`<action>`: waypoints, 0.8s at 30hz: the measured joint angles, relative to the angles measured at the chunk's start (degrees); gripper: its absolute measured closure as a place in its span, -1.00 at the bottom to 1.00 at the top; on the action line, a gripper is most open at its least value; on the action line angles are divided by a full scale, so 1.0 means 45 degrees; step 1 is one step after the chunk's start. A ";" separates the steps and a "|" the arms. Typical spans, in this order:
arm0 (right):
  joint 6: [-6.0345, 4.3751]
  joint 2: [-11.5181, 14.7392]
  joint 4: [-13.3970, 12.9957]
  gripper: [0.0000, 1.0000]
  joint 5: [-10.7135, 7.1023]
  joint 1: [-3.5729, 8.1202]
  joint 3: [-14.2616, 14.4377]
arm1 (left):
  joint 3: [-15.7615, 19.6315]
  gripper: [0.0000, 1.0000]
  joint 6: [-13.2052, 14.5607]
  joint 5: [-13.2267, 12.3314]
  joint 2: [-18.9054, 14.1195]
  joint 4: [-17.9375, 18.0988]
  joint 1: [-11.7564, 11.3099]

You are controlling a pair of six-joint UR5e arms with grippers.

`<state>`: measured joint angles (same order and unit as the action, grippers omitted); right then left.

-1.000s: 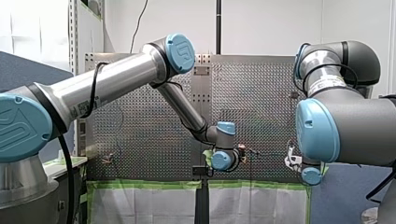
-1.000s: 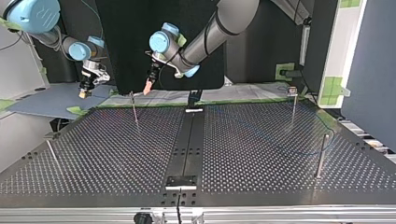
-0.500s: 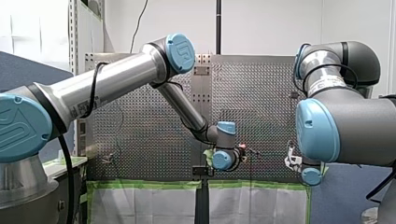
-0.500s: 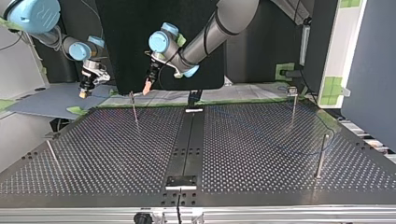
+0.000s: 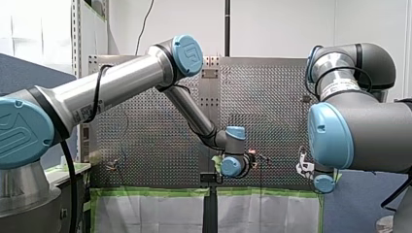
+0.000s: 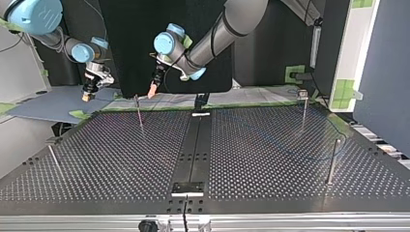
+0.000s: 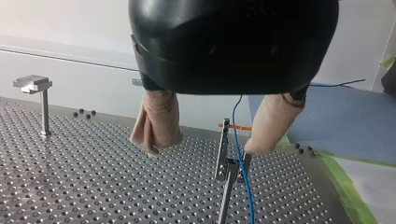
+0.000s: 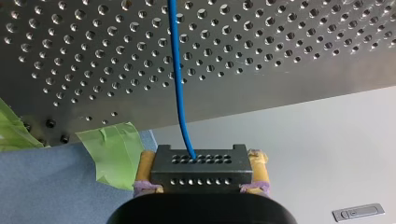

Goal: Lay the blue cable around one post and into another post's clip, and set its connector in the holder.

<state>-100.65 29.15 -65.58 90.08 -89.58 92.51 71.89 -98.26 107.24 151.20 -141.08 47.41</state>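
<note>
Blue cable (image 8: 180, 93), thin and likely limp, runs from the rigid connector (image 8: 201, 169) clamped by my right gripper (image 6: 87, 96) at the top view's left, rightward to the clip post (image 7: 226, 161) beneath my left gripper (image 7: 203, 148), fingers spread. The connector looks the sturdiest hold.

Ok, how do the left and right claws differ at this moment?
The left claw is open and empty; the right claw is shut on the connector. The left claw's pads are beige, the right claw's yellow. The left claw hangs over the table by the clip post; the right claw is off the table's edge. Both have two padded fingers and the blue cable close by.
</note>
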 joint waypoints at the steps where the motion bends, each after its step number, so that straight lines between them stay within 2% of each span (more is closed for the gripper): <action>1: -0.0007 -0.0006 0.0000 1.00 -0.0005 0.0000 -0.0003 | -0.0001 -1.00 0.0000 0.0001 -0.0001 0.0000 0.0000; 19: -0.0020 -0.0021 -0.0007 1.00 -0.0014 0.0010 -0.0004 | -0.0002 -1.00 -0.0056 0.0023 -0.0001 -0.0029 0.0000; 24: -0.0028 -0.0021 -0.0003 1.00 -0.0015 0.0021 -0.0003 | 0.0218 -1.00 -0.0135 0.0371 -0.0200 -0.0337 0.0013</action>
<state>-100.77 29.06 -65.59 90.01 -89.49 92.49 72.87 -98.86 108.91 150.30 -142.60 47.47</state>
